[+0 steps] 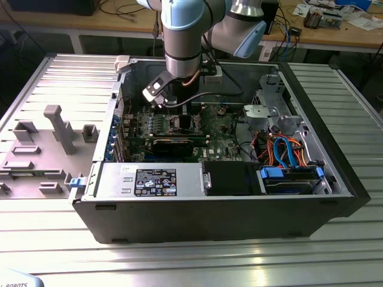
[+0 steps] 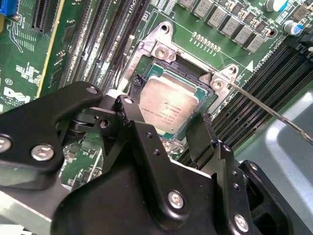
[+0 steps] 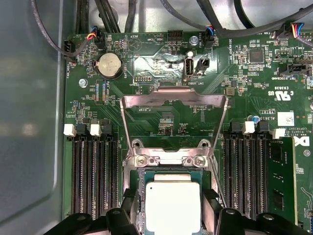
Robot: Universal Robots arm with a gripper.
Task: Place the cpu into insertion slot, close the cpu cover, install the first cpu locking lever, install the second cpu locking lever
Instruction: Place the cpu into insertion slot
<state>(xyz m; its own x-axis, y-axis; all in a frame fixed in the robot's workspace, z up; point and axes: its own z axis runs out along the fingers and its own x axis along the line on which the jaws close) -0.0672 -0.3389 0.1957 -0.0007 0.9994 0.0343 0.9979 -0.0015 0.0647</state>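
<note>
— What's on the table [image 1: 179, 263]?
— A grey moulded tray [image 1: 36, 173] at the exterior view's left, with the open computer case [image 1: 209, 215] right of it.
— The cpu [image 3: 172, 196]?
— Lying in the insertion slot [image 3: 168, 159], with the cpu cover [image 3: 173, 99] standing open.
— The end effector [image 2: 167, 120]?
— Its fingers are apart, one at each side of the cpu.
</note>
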